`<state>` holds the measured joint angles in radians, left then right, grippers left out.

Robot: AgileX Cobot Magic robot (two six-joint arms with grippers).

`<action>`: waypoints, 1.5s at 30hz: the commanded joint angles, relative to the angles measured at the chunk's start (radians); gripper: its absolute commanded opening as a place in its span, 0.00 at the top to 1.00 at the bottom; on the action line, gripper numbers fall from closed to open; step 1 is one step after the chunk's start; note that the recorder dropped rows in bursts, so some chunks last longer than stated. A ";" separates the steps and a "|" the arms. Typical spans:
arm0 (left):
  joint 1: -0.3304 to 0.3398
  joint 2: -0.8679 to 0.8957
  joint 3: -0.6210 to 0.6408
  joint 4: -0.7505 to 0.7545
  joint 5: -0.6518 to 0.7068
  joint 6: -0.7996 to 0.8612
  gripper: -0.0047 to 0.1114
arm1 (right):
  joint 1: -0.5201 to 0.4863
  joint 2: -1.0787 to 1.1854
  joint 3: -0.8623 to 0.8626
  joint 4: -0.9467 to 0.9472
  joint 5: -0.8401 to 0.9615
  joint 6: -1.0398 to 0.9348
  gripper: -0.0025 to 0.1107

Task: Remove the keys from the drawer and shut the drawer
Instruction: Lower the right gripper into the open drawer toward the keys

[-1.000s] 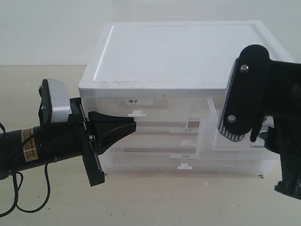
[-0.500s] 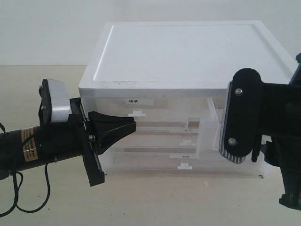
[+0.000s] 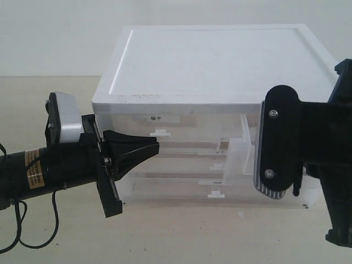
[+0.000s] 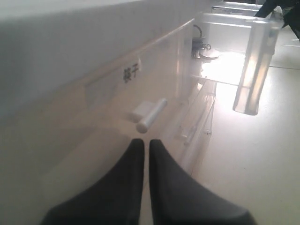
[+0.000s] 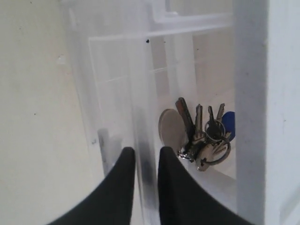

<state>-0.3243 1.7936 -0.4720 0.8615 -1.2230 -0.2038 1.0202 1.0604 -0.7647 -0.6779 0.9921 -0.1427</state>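
The drawer [image 3: 240,160], a translucent half-width one at the upper right of the cabinet, stands pulled out. In the right wrist view the keys [image 5: 201,136] lie inside it: several silver keys on a ring with a blue fob [image 5: 228,124]. My right gripper [image 5: 146,151] straddles the drawer's front wall [image 5: 140,93], one finger inside and one outside, closed on it. My left gripper [image 3: 155,145] is shut and empty, its tips [image 4: 144,141] just short of the white tab handle [image 4: 151,114] of the labelled neighbour drawer. The left wrist view shows the open drawer [image 4: 253,70] from the side.
The white-topped cabinet [image 3: 209,60] stands on a beige table [image 3: 181,231]. Full-width drawers [image 3: 181,184] sit shut below. The half-width drawer with a black-character label [image 3: 159,118] is shut. My right arm's wrist [image 3: 280,143] hides the cabinet's right front.
My right arm has dropped lower and moved left, and its gripper has closed on the drawer's front wall. The left arm has not moved.
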 commanded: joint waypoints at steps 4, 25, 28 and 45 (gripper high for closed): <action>0.000 0.014 -0.006 -0.034 0.002 -0.004 0.92 | -0.001 -0.064 0.006 0.157 0.068 -0.135 0.98; 0.000 0.014 -0.006 -0.034 0.002 -0.001 0.92 | -0.001 -0.212 0.006 0.406 0.186 -0.337 0.98; 0.000 0.014 -0.006 -0.036 0.002 -0.001 0.92 | -0.001 -0.212 0.006 0.393 0.175 -0.321 0.97; 0.000 0.014 -0.006 -0.036 0.002 -0.001 0.92 | -0.001 -0.212 -0.077 0.285 0.075 0.034 0.49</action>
<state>-0.3243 1.7978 -0.4720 0.8578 -1.2255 -0.2038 1.0220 0.8581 -0.8010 -0.3577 1.1012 -0.1999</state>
